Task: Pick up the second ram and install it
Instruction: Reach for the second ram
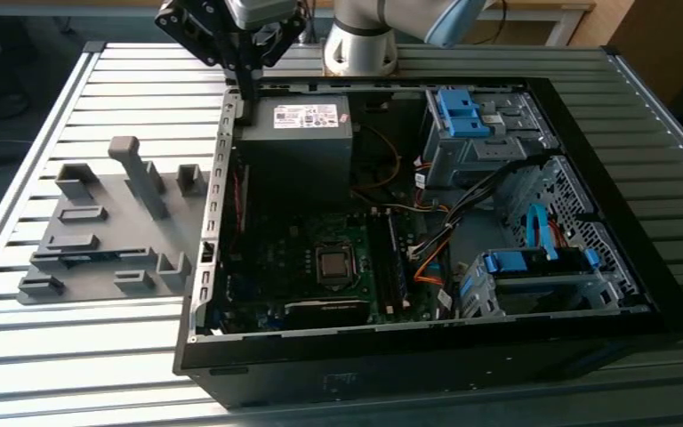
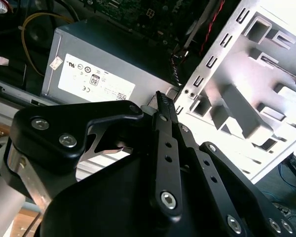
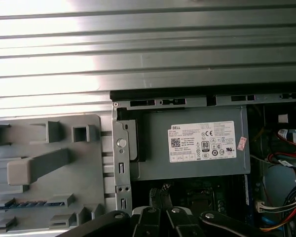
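**Gripper and work area, pick-up stage.** The black two-finger gripper (image 1: 246,92) hangs with its fingers drawn together at the tips. Nothing is visible between them.

Directly under the tips are the perforated sheet-metal side wall of the black computer case (image 1: 224,156) and, just inside it, the grey box-shaped power supply with a white label (image 1: 300,133).

Beyond that wall, outside the case, the grey plastic holder tray with upright posts (image 1: 104,238) rests on the slatted metal table (image 1: 116,89).

The second ram (image 3: 29,203), a long, thin, blue-green memory stick, lies low in a tray slot on the far side of the tallest post from the tool. It is well apart from the fingers and untouched.

Farthest from the tool, deep in the case, lies the green motherboard (image 1: 317,267). Whether its slots are occupied cannot be told.

*Technique (judgement).* The pick has not begun.
- The fingers would need to part before they come down.
- They should close on the stick's flat faces, near mid-length.
- The tool should be squared to the slot and kept clear of the tall post.
- The lift should be straight out, so that the board does not bind or tilt.
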You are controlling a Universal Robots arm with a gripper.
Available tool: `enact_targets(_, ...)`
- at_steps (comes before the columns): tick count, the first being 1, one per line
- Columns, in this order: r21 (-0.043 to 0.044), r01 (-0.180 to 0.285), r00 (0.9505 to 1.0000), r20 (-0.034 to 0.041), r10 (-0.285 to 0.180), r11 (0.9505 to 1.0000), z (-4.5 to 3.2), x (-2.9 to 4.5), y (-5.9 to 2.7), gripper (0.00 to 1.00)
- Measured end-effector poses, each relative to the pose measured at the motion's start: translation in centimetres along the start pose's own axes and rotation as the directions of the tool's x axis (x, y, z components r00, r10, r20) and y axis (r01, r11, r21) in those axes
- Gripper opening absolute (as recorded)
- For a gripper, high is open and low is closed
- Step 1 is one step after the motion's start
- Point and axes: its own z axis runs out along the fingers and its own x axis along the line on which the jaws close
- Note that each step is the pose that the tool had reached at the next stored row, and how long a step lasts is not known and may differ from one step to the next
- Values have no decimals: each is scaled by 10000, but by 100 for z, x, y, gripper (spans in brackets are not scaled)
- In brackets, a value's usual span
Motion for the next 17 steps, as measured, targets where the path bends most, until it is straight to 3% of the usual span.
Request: enact_targets(17,-1,-1,10000,0,1,10000,8,128,-10,11)
